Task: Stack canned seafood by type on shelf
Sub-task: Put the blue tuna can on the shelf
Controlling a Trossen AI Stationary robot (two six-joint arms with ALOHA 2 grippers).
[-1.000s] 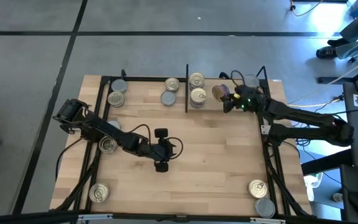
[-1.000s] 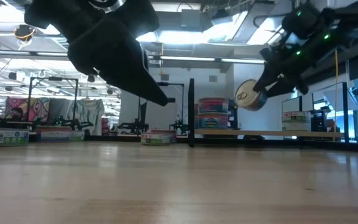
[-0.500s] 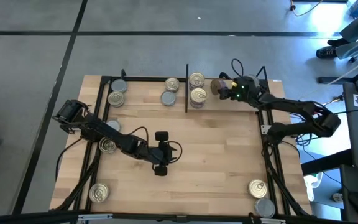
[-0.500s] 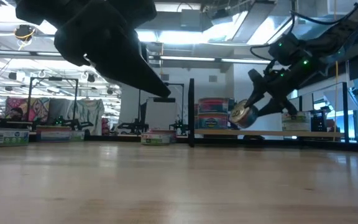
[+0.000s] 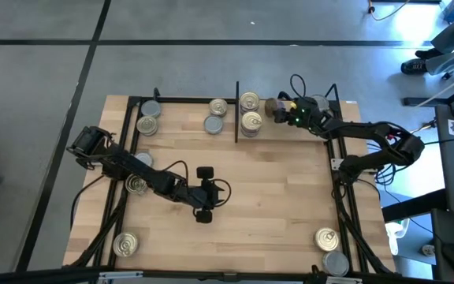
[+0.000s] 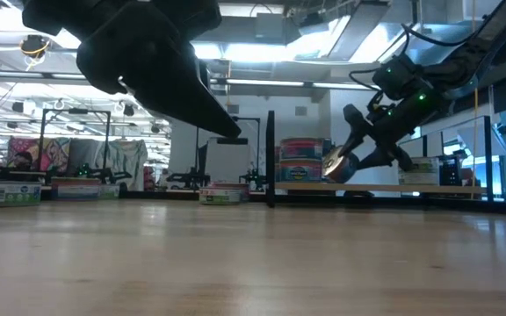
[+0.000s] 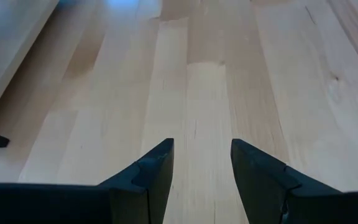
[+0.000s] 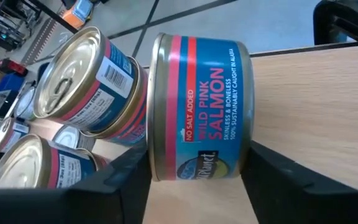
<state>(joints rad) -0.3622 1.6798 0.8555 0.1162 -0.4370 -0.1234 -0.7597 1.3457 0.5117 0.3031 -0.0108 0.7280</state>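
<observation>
The right gripper has its jaws set on either side of a salmon can with a blue and pink label, the can tipped on its edge between them; whether the grip is firm I cannot tell; the can hangs at the back of the shelf, in the bay right of the black divider, just beside two gold-lidded cans that stand against that divider; in the low view it sits tilted just above the plank; the left gripper hovers over bare tabletop near the middle, jaws apart and holding nothing; left of the divider four more cans rest on the tabletop; other cans lie at the table's left edge and its near corners
</observation>
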